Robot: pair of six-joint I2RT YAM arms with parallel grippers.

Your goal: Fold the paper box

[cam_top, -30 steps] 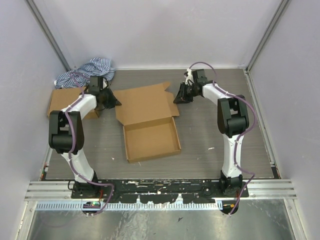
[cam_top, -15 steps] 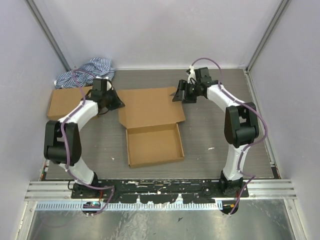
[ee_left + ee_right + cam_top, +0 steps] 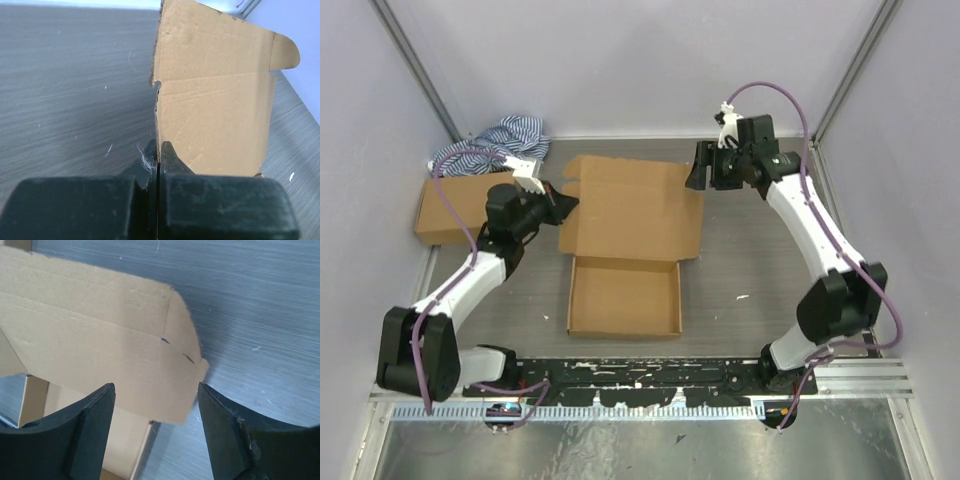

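Observation:
The paper box lies mid-table in the top view, its shallow tray (image 3: 625, 297) nearest the arms and its hinged lid (image 3: 638, 205) raised behind it. My left gripper (image 3: 564, 204) is shut on the lid's left edge; in the left wrist view the fingertips (image 3: 159, 150) pinch the cardboard sheet (image 3: 215, 110) edge-on. My right gripper (image 3: 698, 176) hangs open at the lid's far right corner. From the right wrist, the lid's corner flap (image 3: 110, 345) lies in front of the wide gap (image 3: 156, 402) between the fingers (image 3: 92, 415), touching neither.
A smaller ready-made brown cardboard box (image 3: 448, 207) sits at the left wall, with a striped blue-and-white cloth (image 3: 505, 138) behind it. Grey walls close in the table on the left, right and back. A small white scrap (image 3: 743, 297) lies right of the tray.
My right gripper has opened, let go of the lid's right corner and drawn back to the right. My left gripper, still shut on the lid, shifted; the box turned square to the table.

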